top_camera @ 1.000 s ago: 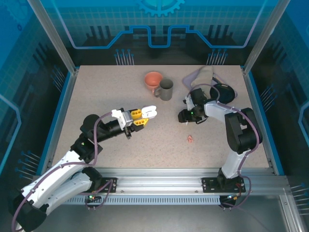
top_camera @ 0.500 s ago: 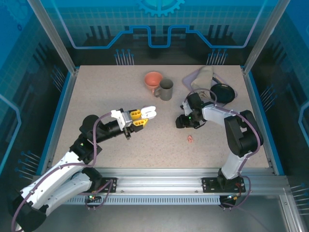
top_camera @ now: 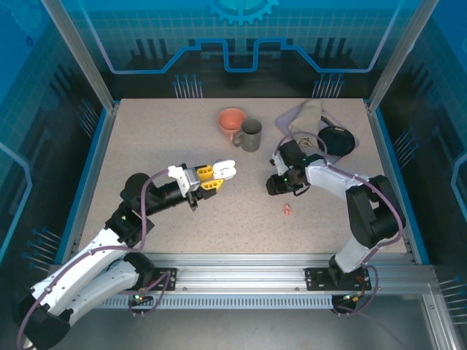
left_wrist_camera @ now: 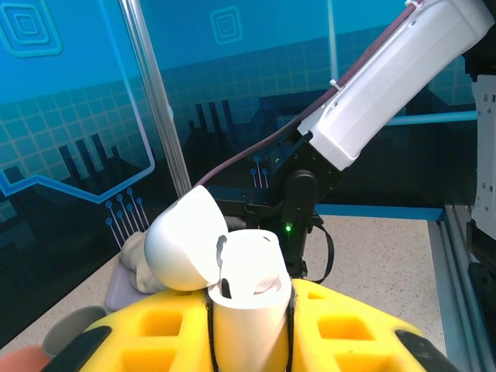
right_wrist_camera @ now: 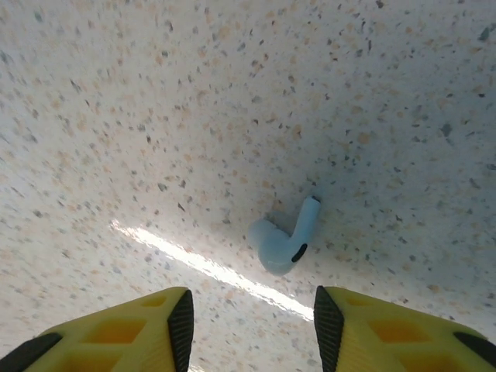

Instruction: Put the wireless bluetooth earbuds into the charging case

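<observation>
Looking down from above, the left gripper (top_camera: pixel 213 179) is clamped on the open white case (top_camera: pixel 225 170), holding it off the table (top_camera: pixel 146 146) near the middle. The right gripper (top_camera: pixel 281 185) points down at the surface just right of centre, well apart from the case. A pink bud (top_camera: pixel 287 210) lies near it, toward the near edge. From the left wrist, the case (left_wrist_camera: pixel 249 291) stands upright between the yellow fingers (left_wrist_camera: pixel 349 333) with its lid (left_wrist_camera: pixel 186 248) swung back to the left and its sockets facing up (whether one is already filled I cannot tell). The right arm (left_wrist_camera: pixel 395 77) is beyond it. From the right wrist, a white bud (right_wrist_camera: pixel 283 240) lies flat on the table just ahead of the fingers (right_wrist_camera: pixel 155 325). They are spread wide and hold nothing, and the bud sits roughly in line with the gap, a little toward the right-hand one. Its stem runs diagonally, head at lower left and tip at upper right, so it is oblique to the line the jaws close along. The right arm is plainly the nearer. I judge it must reach forward and down, perhaps turning the wrist, to pinch across the stem.
</observation>
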